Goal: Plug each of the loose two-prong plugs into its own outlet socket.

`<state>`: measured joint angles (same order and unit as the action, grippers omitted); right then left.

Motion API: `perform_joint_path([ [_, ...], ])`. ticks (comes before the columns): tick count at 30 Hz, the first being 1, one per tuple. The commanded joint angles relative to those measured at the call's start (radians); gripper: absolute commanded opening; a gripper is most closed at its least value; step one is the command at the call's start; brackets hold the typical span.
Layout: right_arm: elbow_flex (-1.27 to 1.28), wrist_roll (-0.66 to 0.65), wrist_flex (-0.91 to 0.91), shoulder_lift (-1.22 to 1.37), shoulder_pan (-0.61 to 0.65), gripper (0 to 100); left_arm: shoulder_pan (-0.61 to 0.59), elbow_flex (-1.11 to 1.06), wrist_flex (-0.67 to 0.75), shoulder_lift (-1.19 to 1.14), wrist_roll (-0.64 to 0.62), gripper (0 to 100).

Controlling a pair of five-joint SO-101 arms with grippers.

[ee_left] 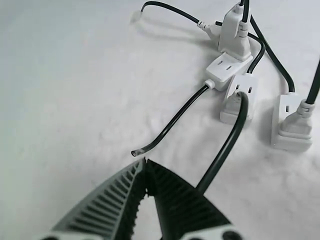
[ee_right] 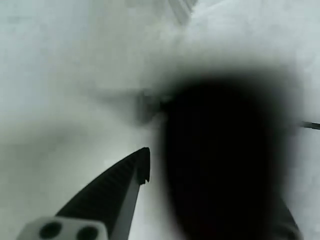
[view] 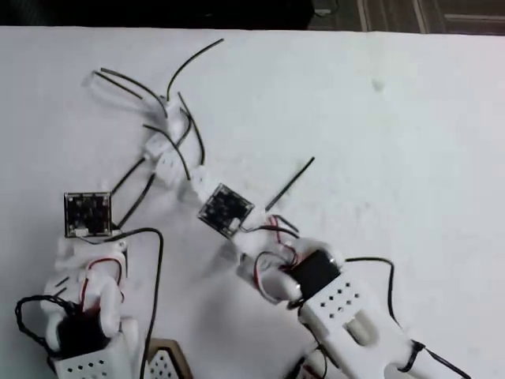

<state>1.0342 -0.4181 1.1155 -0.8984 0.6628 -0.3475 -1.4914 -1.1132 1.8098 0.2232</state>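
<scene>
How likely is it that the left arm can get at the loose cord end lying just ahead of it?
Probably yes: the cord end lies on bare table just beyond the shut pincer, nothing between; it would need to open first.

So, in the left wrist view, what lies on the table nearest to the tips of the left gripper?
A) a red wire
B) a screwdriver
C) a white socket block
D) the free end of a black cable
D: the free end of a black cable lies just ahead of the left gripper, while the white plugs and sockets sit farther off on the table.
</scene>
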Motion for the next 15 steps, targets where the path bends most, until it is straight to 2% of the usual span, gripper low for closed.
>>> perform_joint_path([
  [1, -0.048, -0.190, 0.064, -0.024, -0.070, 25.0, -0.004, 0.005, 0.021, 0.008, 0.012, 3],
  [6, -0.048, -0.436, 0.053, 0.033, -0.088, 25.1, -0.004, 0.005, 0.021, 0.008, 0.012, 3],
  [10, -0.051, -0.459, -0.028, 0.179, -0.088, 26.2, -0.004, 0.005, 0.021, 0.008, 0.012, 3],
  [15, -0.081, -0.454, -0.168, 0.392, -0.082, 39.3, -0.004, 0.005, 0.021, 0.008, 0.012, 3],
])
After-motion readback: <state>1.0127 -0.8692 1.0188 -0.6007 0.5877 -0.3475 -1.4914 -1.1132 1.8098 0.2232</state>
